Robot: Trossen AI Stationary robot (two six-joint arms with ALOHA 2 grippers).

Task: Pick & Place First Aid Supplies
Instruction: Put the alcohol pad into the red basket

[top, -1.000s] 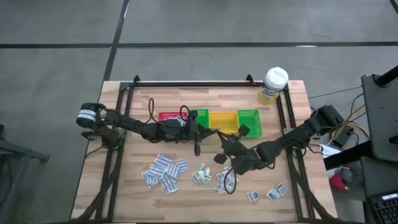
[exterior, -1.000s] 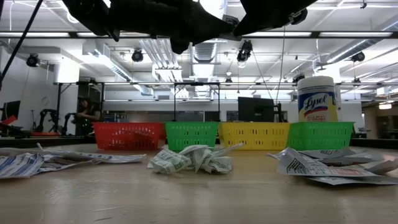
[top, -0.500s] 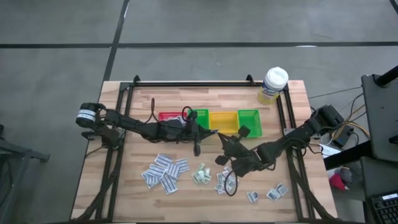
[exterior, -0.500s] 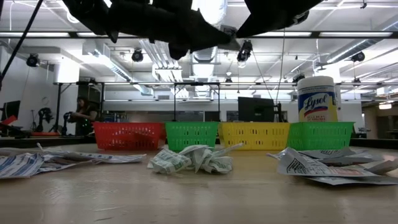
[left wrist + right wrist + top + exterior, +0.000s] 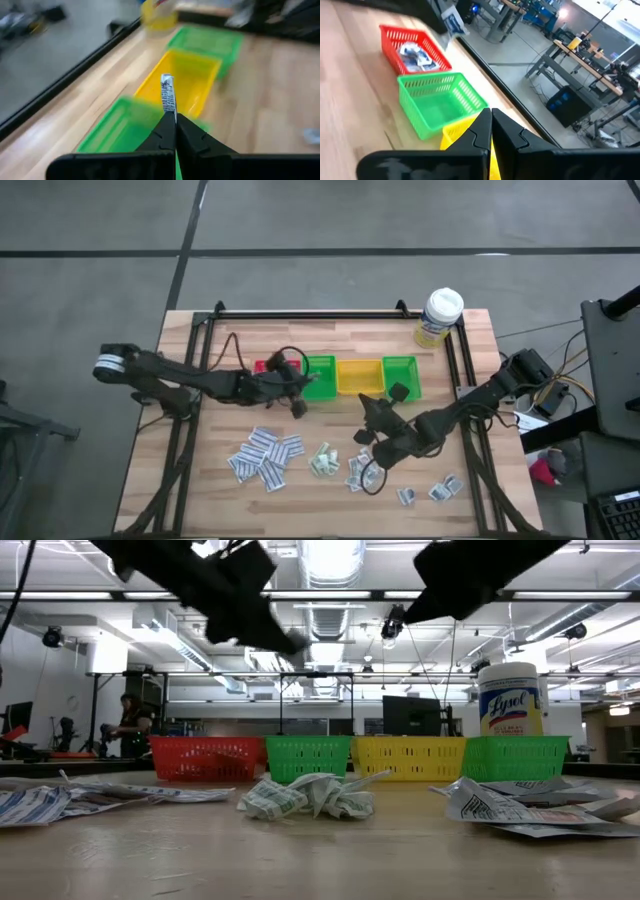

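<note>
My left gripper (image 5: 171, 119) is shut on one white printed packet (image 5: 167, 95). It hovers by the near side of the left green bin (image 5: 320, 374), above table height (image 5: 285, 640). My right gripper (image 5: 489, 120) is shut with nothing between its fingers, raised near the yellow bin (image 5: 358, 375). The red bin (image 5: 412, 47) holds a few packets. More first aid supplies lie flat on the table in loose piles (image 5: 265, 455), (image 5: 323, 462), (image 5: 362, 470), (image 5: 440, 490). My left gripper pinches the packet's lower end (image 5: 170, 111) between its two fingertips. The packet stands edge-on beyond the tips, its free end (image 5: 166, 80) sticking out past them, lifted clear of the table and bins. The fingers point toward the table's right side, slanting slightly downward.
Four bins stand in a row at mid-table: red (image 5: 265, 367), green, yellow, and another green (image 5: 400, 375). A white-capped bottle with a yellow label (image 5: 440, 317) stands at the far right. A black frame rail (image 5: 310, 315) runs along the far edge.
My left gripper, holding the packet, has drawn back toward the table's left edge and tipped down from nearly level to a downward slant. The packet has gone with it, clear of the table.
</note>
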